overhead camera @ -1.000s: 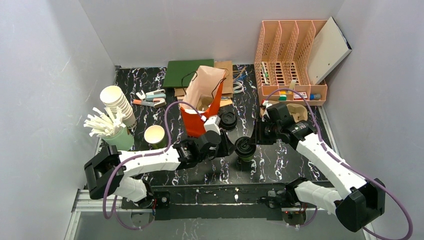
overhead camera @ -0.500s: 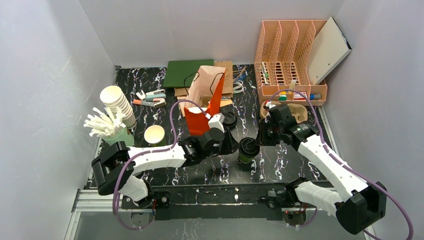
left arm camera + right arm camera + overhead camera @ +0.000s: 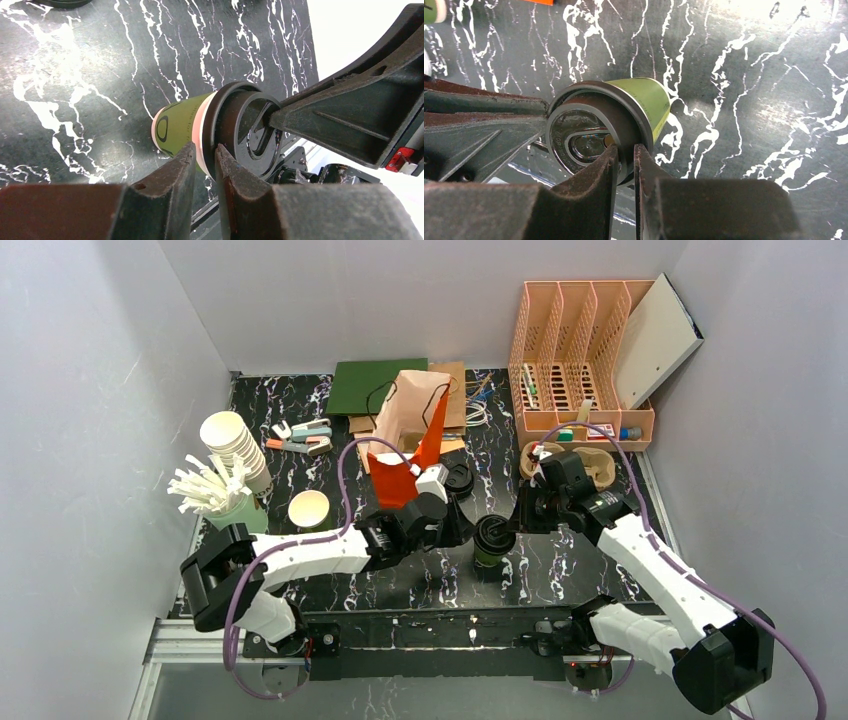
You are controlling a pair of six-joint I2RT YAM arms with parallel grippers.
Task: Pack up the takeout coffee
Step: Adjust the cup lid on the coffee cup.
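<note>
The takeout coffee (image 3: 490,539), a dark green cup with a black lid, stands upright at the middle of the table between both arms. My left gripper (image 3: 463,530) comes in from the left. In the left wrist view its jaws (image 3: 204,151) are nearly closed on the lid's rim, above the cup wall (image 3: 177,125). My right gripper (image 3: 516,519) comes in from the right. In the right wrist view its jaws (image 3: 625,152) pinch the opposite rim of the lid (image 3: 589,130), one finger on top of the lid and one outside it.
An open brown and orange paper bag (image 3: 410,435) stands behind the cup, with a spare black lid (image 3: 458,480) beside it. A lidless green cup (image 3: 309,510), a white cup stack (image 3: 235,445) and a cup of stirrers (image 3: 225,502) are at the left. A peach organizer (image 3: 580,360) is at the back right.
Both grippers were already at the cup's lid and have moved only a little. The orange bag has shifted back a little. The cup has barely moved.
</note>
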